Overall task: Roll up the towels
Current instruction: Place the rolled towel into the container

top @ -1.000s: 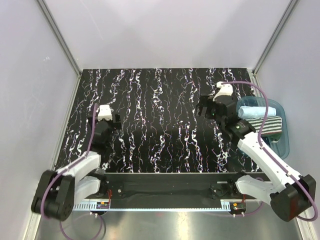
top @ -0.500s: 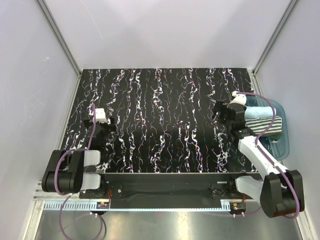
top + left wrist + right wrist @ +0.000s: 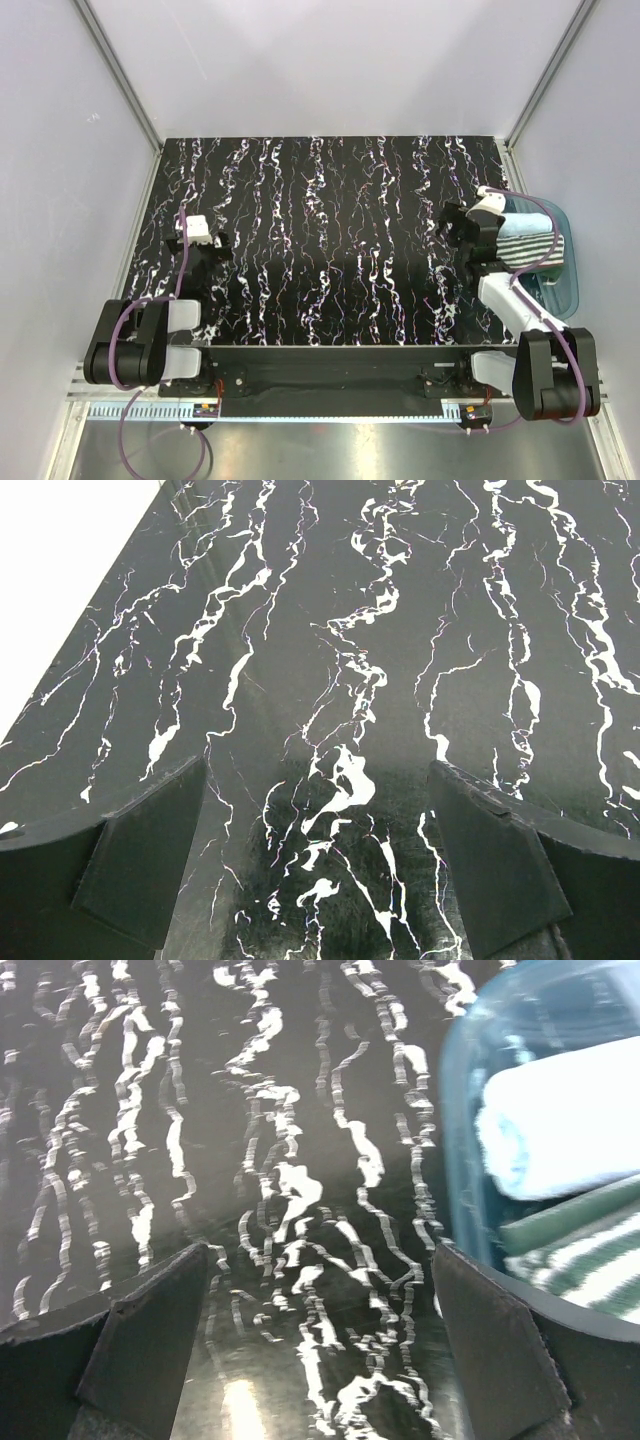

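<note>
Two rolled towels lie in the blue plastic tray (image 3: 560,290) at the table's right edge: a pale blue towel (image 3: 522,226) at the back and a striped towel (image 3: 535,250) in front of it. The right wrist view shows the pale blue towel (image 3: 570,1125) above the striped towel (image 3: 590,1260) behind the tray wall (image 3: 470,1110). My right gripper (image 3: 458,228) is open and empty, just left of the tray, low over the table (image 3: 330,230). My left gripper (image 3: 208,250) is open and empty near the table's left front; its fingers (image 3: 150,850) frame bare marbled surface.
The black marbled table is bounded by white walls at the back and on both sides. The tray overhangs the table's right edge beside the right arm (image 3: 520,310). A black rail (image 3: 330,365) with the arm bases runs along the near edge.
The right arm has moved toward the tray; the left gripper has barely moved. The right gripper has moved right and down to beside the tray; the left gripper has come slightly nearer. Both stayed open.
</note>
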Motion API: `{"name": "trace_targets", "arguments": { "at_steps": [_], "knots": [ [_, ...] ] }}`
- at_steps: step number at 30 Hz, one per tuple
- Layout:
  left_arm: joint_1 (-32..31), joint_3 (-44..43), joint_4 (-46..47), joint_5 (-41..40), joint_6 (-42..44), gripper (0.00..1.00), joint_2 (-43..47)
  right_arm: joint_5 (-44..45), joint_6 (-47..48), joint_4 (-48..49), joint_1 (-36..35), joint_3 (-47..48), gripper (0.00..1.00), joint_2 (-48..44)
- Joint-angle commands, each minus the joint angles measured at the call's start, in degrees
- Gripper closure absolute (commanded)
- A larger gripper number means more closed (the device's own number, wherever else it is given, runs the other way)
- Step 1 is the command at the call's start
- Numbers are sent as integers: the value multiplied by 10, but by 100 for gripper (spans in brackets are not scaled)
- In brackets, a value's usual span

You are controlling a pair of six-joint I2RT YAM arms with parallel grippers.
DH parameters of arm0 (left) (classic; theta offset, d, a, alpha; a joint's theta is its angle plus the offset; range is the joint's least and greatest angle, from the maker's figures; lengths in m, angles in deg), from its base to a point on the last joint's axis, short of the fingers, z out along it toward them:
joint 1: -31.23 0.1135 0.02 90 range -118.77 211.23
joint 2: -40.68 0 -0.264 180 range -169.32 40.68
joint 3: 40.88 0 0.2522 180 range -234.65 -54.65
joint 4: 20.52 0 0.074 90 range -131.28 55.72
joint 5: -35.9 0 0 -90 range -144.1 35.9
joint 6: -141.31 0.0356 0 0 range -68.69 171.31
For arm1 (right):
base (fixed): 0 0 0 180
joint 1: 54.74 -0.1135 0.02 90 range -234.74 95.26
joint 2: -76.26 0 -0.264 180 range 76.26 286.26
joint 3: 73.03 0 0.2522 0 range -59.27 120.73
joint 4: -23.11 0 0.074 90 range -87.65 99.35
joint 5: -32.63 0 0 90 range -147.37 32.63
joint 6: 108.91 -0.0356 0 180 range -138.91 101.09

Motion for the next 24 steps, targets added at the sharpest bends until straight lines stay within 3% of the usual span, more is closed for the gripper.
{"name": "trace_targets", "arguments": {
  "at_steps": [1,8,24],
  "knots": [
    [3,-16,55,-5,-9,1,-2,54,29,-30,10,29,0,-26],
    [3,-16,55,-4,-9,1,-2,134,43,-64,33,18,0,-77],
    [10,-19,49,10,-10,1,-2,86,42,-33,33,23,0,-29]
  ]
}}
